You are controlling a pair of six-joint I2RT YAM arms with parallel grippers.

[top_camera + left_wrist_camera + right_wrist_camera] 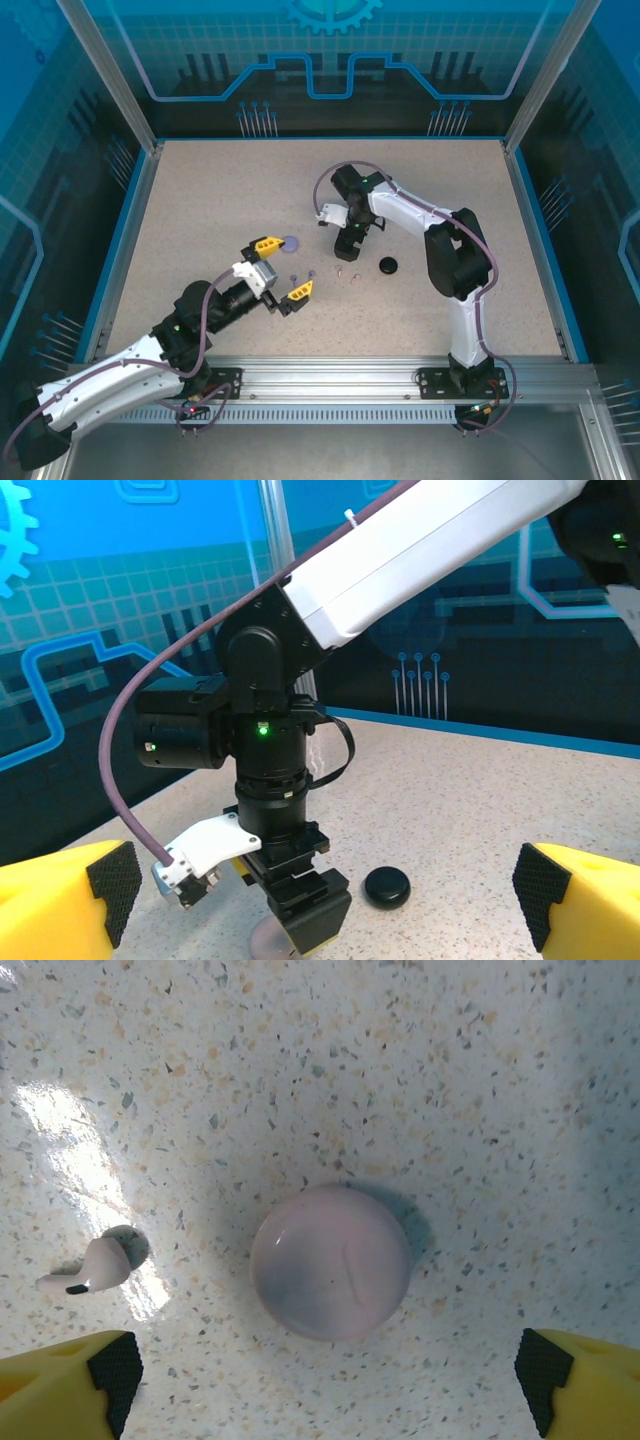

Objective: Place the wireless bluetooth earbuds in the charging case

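Seen from above, the left fingers (266, 245) are spread wide with nothing between them, high over the speckled counter (200, 200). A lilac case (291, 241) sits just beside the farther fingertip, and a black case (388, 265) lies off to the right, near the right arm's wrist. A few tiny earbuds (311, 272) lie scattered on the counter between the two arms, two lilac and two pink. The right arm points straight down there and covers what is under it. Its own wrist camera shows that spot: the right fingers (70, 1380) are likewise released and wide apart above a round pink case (330, 1275) with a smooth domed top. A pink earbud (90, 1268) lies on its side on the counter to the left of that case, apart from it. The left wrist camera looks across at the right arm, where the black case rests on the counter just beside the downturned right fingers.
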